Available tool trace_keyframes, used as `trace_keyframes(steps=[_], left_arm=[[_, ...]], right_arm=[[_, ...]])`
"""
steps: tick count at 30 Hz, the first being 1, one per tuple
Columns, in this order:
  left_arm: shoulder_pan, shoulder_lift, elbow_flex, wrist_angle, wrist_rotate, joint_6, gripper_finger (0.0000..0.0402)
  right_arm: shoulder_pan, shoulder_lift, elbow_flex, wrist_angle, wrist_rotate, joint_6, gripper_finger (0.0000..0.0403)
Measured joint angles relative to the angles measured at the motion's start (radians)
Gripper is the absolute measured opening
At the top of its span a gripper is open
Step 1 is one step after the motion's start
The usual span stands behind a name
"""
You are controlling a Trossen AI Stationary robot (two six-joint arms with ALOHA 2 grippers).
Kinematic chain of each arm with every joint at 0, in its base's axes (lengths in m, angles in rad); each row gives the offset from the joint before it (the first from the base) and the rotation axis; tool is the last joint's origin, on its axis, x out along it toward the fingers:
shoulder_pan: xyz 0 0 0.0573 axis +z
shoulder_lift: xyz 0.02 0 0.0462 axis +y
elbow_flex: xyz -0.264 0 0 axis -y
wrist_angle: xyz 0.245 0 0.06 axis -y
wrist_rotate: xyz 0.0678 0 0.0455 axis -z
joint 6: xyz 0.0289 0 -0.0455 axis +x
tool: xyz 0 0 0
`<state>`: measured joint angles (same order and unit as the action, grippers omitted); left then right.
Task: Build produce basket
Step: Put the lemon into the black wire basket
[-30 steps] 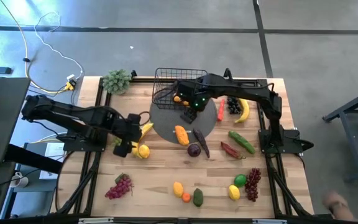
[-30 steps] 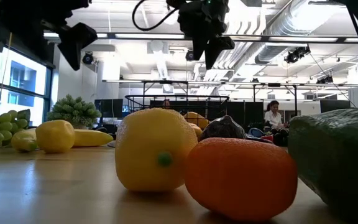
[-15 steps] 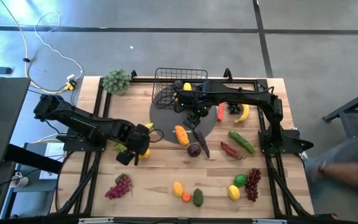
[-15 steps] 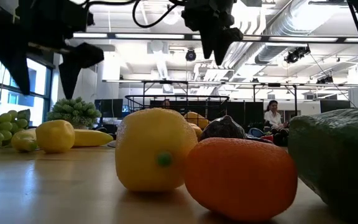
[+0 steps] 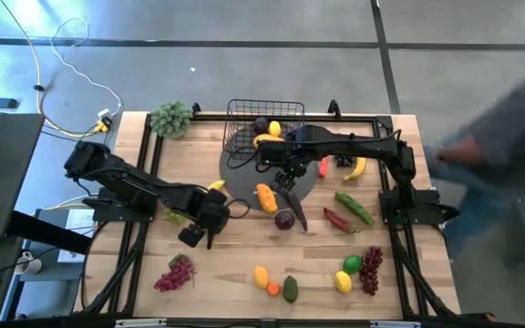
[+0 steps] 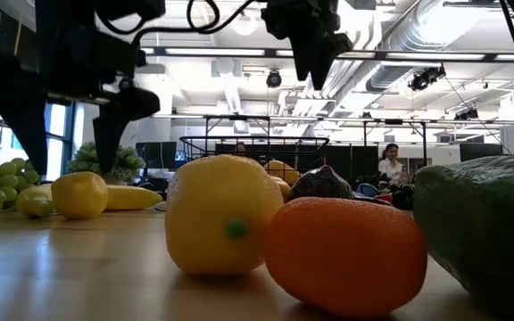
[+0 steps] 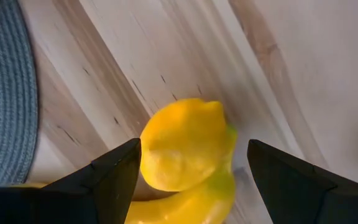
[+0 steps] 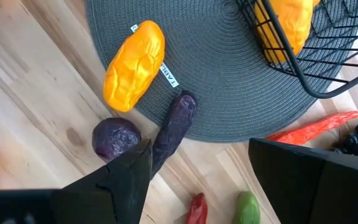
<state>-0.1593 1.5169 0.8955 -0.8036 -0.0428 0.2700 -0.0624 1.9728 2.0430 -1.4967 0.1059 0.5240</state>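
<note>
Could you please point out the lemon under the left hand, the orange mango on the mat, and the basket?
lemon (image 7: 182, 143), left wrist view, middle.
orange mango (image 8: 134, 65), right wrist view, middle.
basket (image 5: 241, 117), high view, wire wall.

I see a person (image 5: 495, 155) only as a blur beside the surface (image 5: 408, 273). My left arm hides the lemon (image 7: 182, 143) from overhead; a banana (image 7: 185, 202) runs off-frame.

Your worktop (image 5: 235, 264) is pale wood planks. A dark round mat (image 5: 244, 178) lies at its middle rear with the wire basket (image 5: 244, 128) on its far edge. Loose produce (image 5: 272, 282) is scattered directly on the wood, and a grey-green leafy bunch (image 5: 171, 118) sits at the far left corner.
</note>
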Motion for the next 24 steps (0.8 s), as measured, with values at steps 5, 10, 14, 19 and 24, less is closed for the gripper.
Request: trace_keyframes(steps=[5,10,14,19,24], left_arm=[[0.0,0.042,0.0,0.008,-0.036,0.014,0.0282],[0.0,0.063,0.0,0.045,-0.051,0.014,0.0282],[0.0,0.07,0.0,0.052,-0.051,0.021,0.0282],[0.001,0.094,0.002,0.058,-0.051,0.021,0.0278],[0.001,0.127,0.001,0.052,-0.047,0.013,0.0255]], right_arm=[[0.01,0.0,0.0,0.0,0.001,0.019,0.0249],[0.018,0.0,0.0,0.0,0.002,0.019,0.0249],[0.024,0.0,0.0,-0.006,0.002,0.019,0.0249],[0.024,0.0,0.0,-0.011,0.002,0.019,0.0249],[0.024,0.0,0.0,-0.021,0.002,0.019,0.0249]])
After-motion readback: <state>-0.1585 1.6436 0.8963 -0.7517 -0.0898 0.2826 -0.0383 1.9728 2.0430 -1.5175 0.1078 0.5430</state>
